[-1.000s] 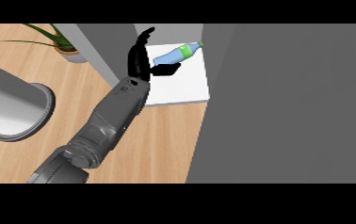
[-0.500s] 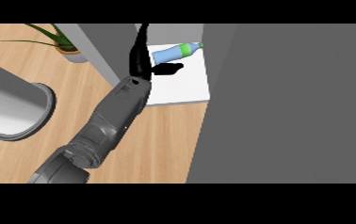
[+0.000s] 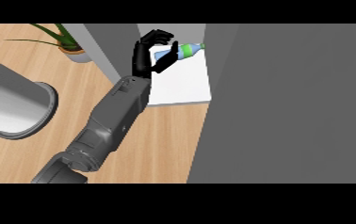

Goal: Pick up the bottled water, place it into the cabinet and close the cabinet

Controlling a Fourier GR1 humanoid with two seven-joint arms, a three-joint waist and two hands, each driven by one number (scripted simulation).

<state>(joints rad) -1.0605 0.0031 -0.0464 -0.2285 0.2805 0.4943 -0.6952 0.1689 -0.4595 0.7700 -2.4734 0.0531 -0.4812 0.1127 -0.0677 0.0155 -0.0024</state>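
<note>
The bottled water (image 3: pixel 183 51), clear blue with a green label, lies on its side on the white cabinet shelf (image 3: pixel 184 84), cap pointing right. My left hand (image 3: pixel 146 56) is inside the cabinet just left of the bottle's base. Its fingers (image 3: pixel 161 37) curl over above the bottle, and a gap shows between them and it. The thumb (image 3: pixel 165 64) points up toward the bottle's underside. I cannot tell whether it touches. The right hand does not show.
The open grey cabinet door (image 3: pixel 278 105) fills the right side and hides what lies behind it. The cabinet's grey side wall (image 3: pixel 111 49) stands left of the hand. A potted plant (image 3: pixel 66 46) and a round white bin or column stand at the left on the wooden floor (image 3: pixel 167 138).
The left hand's fingers, straight and upright before, have curled over at the top. The bottle has stayed where it lay on the shelf.
</note>
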